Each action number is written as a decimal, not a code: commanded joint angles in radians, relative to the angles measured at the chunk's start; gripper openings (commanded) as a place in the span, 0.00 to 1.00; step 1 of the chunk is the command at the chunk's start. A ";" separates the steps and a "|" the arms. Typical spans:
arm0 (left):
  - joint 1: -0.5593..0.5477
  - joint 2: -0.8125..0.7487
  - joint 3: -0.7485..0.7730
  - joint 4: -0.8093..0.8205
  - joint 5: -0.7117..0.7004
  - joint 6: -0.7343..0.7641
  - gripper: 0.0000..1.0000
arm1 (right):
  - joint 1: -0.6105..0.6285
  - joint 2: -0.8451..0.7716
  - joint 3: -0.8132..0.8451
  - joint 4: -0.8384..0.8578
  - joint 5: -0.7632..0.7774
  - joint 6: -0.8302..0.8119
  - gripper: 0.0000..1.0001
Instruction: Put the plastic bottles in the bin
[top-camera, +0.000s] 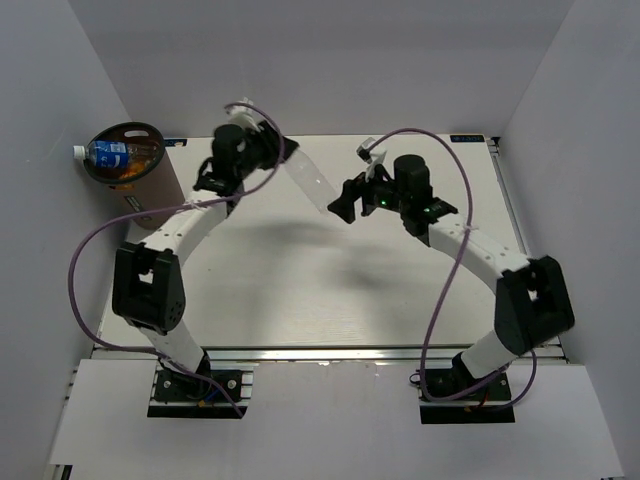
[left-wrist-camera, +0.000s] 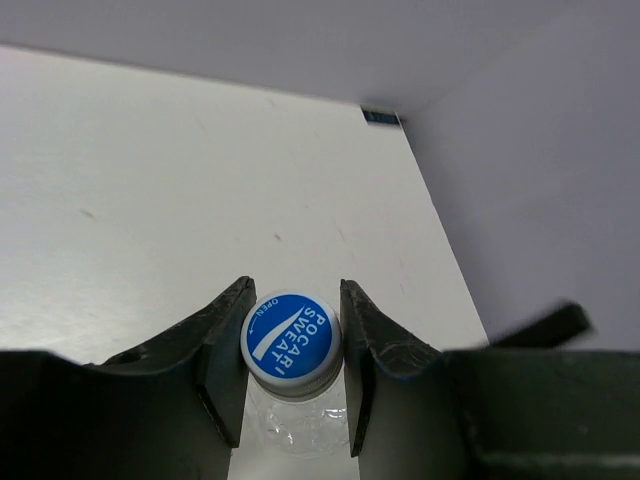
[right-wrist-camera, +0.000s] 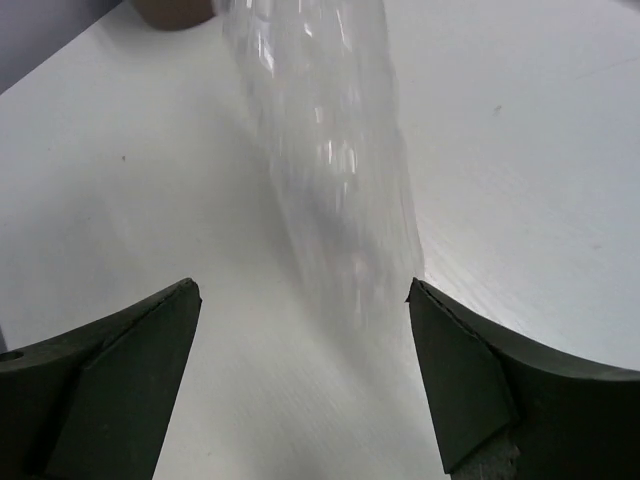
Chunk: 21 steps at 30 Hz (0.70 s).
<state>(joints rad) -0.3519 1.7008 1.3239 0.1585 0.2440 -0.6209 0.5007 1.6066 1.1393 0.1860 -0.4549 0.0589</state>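
A clear plastic bottle (top-camera: 308, 180) hangs tilted above the middle of the table. My left gripper (top-camera: 283, 152) is shut on its neck. In the left wrist view the fingers (left-wrist-camera: 225, 370) pinch just under its blue cap (left-wrist-camera: 292, 338). My right gripper (top-camera: 338, 200) stands open at the bottle's lower end. In the right wrist view the bottle's blurred body (right-wrist-camera: 330, 150) lies ahead of the wide-apart jaws of that gripper (right-wrist-camera: 300, 290), not touching them. The dark-brown bin (top-camera: 158, 190) stands at the far left. It holds a blue-labelled bottle (top-camera: 108, 153) and orange-filled ones (top-camera: 137, 172).
White walls enclose the table on the left, back and right. The bin's base (right-wrist-camera: 175, 12) shows at the top of the right wrist view. Purple cables (top-camera: 85, 260) loop from both arms. The table's far right corner (left-wrist-camera: 383, 117) shows in the left wrist view.
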 joint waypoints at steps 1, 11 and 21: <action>0.164 -0.111 0.078 -0.003 -0.017 0.006 0.00 | 0.002 -0.164 -0.064 -0.016 0.070 -0.086 0.89; 0.638 -0.257 0.190 -0.030 -0.209 0.001 0.00 | 0.001 -0.249 -0.151 -0.049 0.281 -0.139 0.89; 0.855 -0.195 0.287 -0.093 -0.196 -0.026 0.00 | -0.002 -0.214 -0.133 -0.074 0.324 -0.168 0.89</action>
<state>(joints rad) 0.4778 1.4853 1.5951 0.1074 0.0166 -0.6270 0.4995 1.3846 0.9981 0.1020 -0.1684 -0.0875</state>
